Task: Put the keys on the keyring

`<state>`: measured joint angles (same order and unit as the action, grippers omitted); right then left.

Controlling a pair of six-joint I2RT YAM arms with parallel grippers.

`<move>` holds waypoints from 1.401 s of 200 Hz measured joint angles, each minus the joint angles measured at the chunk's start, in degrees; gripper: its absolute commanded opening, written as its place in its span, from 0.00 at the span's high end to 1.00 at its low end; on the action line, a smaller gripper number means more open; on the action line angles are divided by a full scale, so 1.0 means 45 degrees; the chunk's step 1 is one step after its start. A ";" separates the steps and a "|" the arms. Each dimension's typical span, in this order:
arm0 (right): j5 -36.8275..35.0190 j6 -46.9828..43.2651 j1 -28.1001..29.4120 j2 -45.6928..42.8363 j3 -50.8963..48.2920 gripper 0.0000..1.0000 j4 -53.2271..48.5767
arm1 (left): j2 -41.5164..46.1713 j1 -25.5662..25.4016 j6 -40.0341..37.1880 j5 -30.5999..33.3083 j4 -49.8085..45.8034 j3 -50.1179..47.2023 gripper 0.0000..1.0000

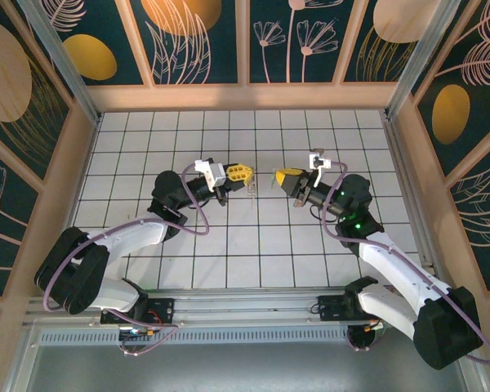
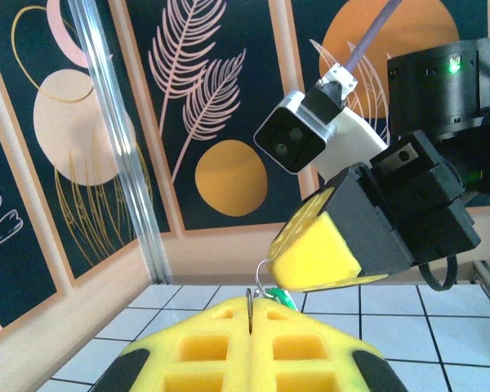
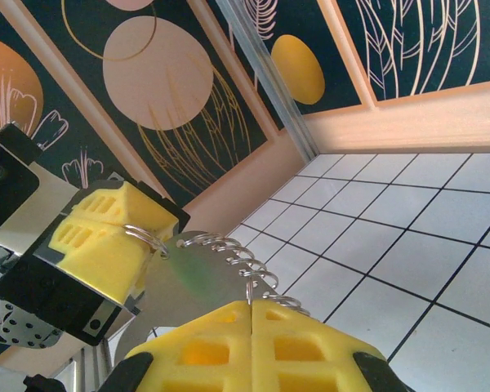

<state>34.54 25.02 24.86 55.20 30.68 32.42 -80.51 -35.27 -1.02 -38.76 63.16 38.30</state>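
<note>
Bases: both sit on the metal rail [image 1: 253,304] at the near edge. The left arm [image 1: 131,237] and right arm [image 1: 392,269] bend inward, so the two wrists face each other.
Surface: white tiled surface [image 1: 229,245]. Both claws hang above its middle rows, tips pointing at each other and just apart.
Left claw: the left claw [image 2: 251,312] has its yellow pads pressed tight together, with a thin sliver of wire pinched upright in the seam.
Right claw: the right claw [image 3: 251,310] is squeezed together too, and there's metal right at its tips.
Keyring: the keyring [image 3: 229,251] is up in the air in the gap between the two claws. Its beaded, coil-looking edge runs from a small loop at the left claw's tips over to the top of the right claw's pads. Looks like the left claw is the one holding it.
Key: the key [image 2: 282,299] pokes out just under the right claw's tips, green head showing, and seems pinched there. From the right wrist it's a blurry silver-green blob in front of the keyring, so honestly can't tell if it's threaded on.
Back: dark wall panels [image 1: 204,41] with leaf and orange circle prints behind the far tiles.
</note>
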 measured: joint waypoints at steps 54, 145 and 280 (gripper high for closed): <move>0.0019 -0.0005 0.0053 0.0000 0.0000 1.00 0.0151 | 0.0000 0.0000 -0.0151 0.0068 -0.0267 0.0005 1.00; 0.0083 -0.0243 0.1098 0.0403 0.0398 1.00 0.0277 | -0.0204 0.0000 0.0311 0.0126 -0.0374 0.0223 1.00; -0.0005 -0.0495 0.1642 0.0971 0.0884 1.00 0.0379 | -0.0835 0.0000 0.0461 0.0160 -0.0384 0.0355 1.00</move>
<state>34.52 22.79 32.25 59.57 34.65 34.13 -84.27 -35.27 1.06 -38.04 61.43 39.90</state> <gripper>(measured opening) 0.051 0.050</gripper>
